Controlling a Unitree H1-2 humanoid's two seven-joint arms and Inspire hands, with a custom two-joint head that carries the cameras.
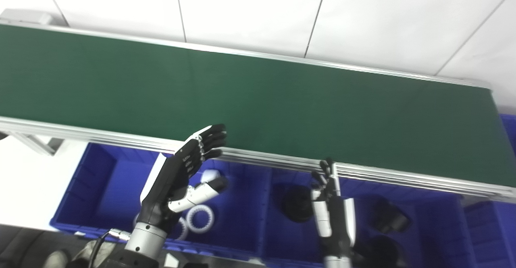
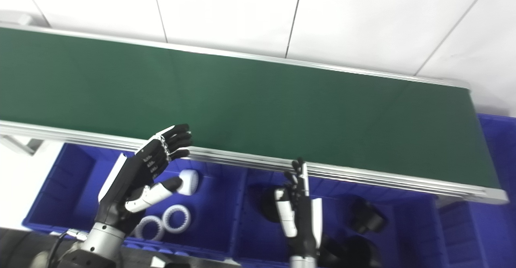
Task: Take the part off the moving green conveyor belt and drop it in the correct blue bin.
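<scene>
The green conveyor belt runs across the view and I see no part on it. My left hand is open and empty, fingers close together, raised above the left blue bin with its fingertips at the belt's near rail. My right hand is open and empty, fingers straight, edge-on above the middle blue bin. White ring parts and a white cylinder lie in the left bin. Black parts lie in the middle bin.
The belt's aluminium near rail runs just ahead of both hands. Another blue bin stands past the belt's right end. A white panelled wall rises behind the belt.
</scene>
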